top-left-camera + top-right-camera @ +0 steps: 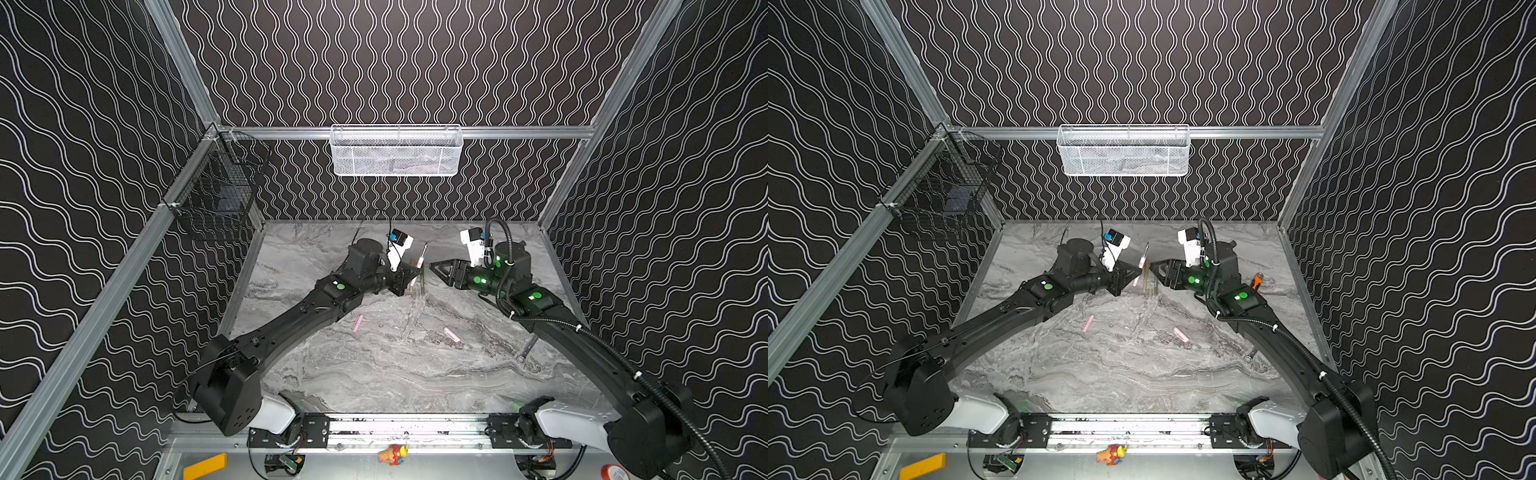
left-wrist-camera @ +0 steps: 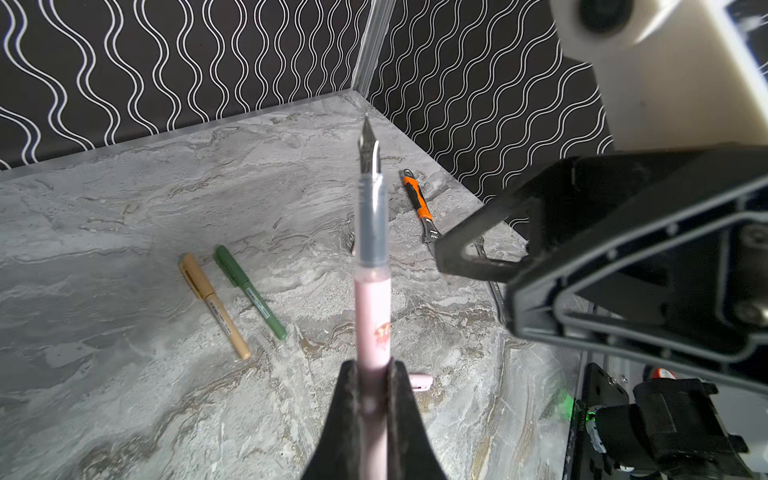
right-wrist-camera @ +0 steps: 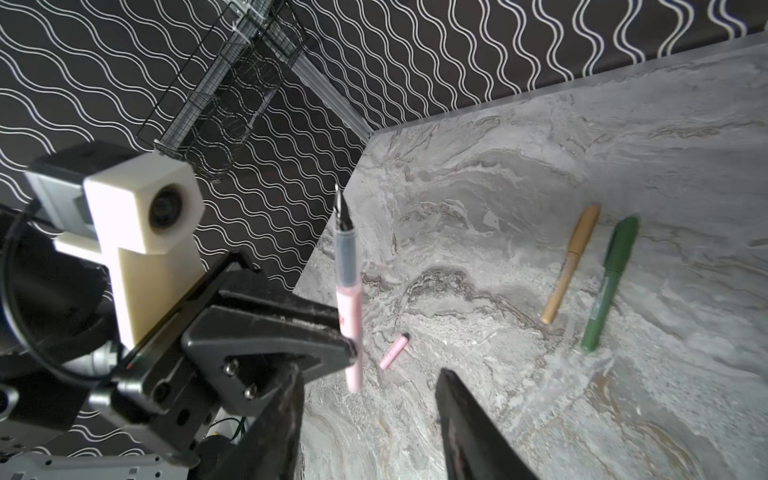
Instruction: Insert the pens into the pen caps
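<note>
We had the left gripper (image 2: 372, 368) clamped on a pink pen (image 2: 372, 307), nib bare. Our right gripper (image 3: 370, 370) hung open and empty. Marble table (image 2: 124, 208), wavy black walls (image 1: 395, 62).

Left black gripper (image 2: 372, 370) clamps a pale pink pen (image 2: 372, 307); right black gripper (image 3: 368, 376) faces it, jaws apart, empty.

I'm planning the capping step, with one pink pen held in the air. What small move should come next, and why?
Probably move the right pincer to the raised pink pen and close on it. Its jaws stand open and empty, while the left pincer grips the pink pen, whose nib is bare and raised, so the pen can be passed to the right pincer first.
</note>
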{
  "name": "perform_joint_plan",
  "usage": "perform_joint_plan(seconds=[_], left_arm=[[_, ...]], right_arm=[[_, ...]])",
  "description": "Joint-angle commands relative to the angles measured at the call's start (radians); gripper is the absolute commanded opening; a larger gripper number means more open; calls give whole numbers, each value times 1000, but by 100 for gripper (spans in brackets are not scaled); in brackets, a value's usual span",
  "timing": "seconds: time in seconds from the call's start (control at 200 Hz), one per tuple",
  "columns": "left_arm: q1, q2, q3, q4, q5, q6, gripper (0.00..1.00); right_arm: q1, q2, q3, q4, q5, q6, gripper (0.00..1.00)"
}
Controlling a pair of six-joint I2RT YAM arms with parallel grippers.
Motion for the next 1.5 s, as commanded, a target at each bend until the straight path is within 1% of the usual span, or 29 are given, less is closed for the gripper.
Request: perform_joint_plan(seconds=[0.0,0.255,0.28,0.45,0.611,0.706,0.761,0.776,0.796,0.831,0.881,1.006,1.056,1.216,1.251,1.291,1.371,1.402,1.447,1.497], left_arm=[[-2,4,5,39,30,-12,1],[-5,11,9,46,55,-23,1],[-4,14,10,48,57,-23,1],[-4,14,7,53,63,-28,1],[-5,10,7,52,62,-28,0],[-7,6,7,53,63,-25,0],[-5,6,7,51,60,-24,0],[-5,6,7,51,59,-24,0],[-6,6,6,52,60,-23,0],[-6,6,5,53,60,-22,0],[-7,6,7,49,61,-22,0],[-7,8,5,52,65,-20,1],[-6,9,9,48,68,-20,1],[-7,12,12,49,84,-19,3],[-7,12,14,47,88,-20,5],[-7,11,13,50,92,-19,10],[-8,9,15,42,99,-11,33],[-8,9,18,31,101,-4,40],[-7,12,26,16,101,7,45],[-8,21,38,-3,103,13,47]], right_arm=[[0,24,12,57,-32,0,52],[0,69,12,104,-67,-4,49],[0,75,43,109,-69,-5,49],[0,103,67,118,-89,-7,48],[1,128,77,124,-87,14,43],[0,134,70,144,-100,29,39],[0,133,63,155,-105,38,32],[0,133,62,157,-107,39,31],[25,134,61,159,-111,41,30],[28,136,59,161,-119,44,29],[29,137,56,164,-125,47,24],[31,137,48,175,-134,54,19],[31,139,49,171,-138,54,14],[31,130,46,164,-126,49,12],[31,128,46,165,-126,48,11],[33,127,49,162,-121,47,10],[34,116,51,152,-93,40,10],[34,110,52,145,-78,31,10],[33,102,57,129,-56,18,9],[34,98,64,110,-33,3,9]])
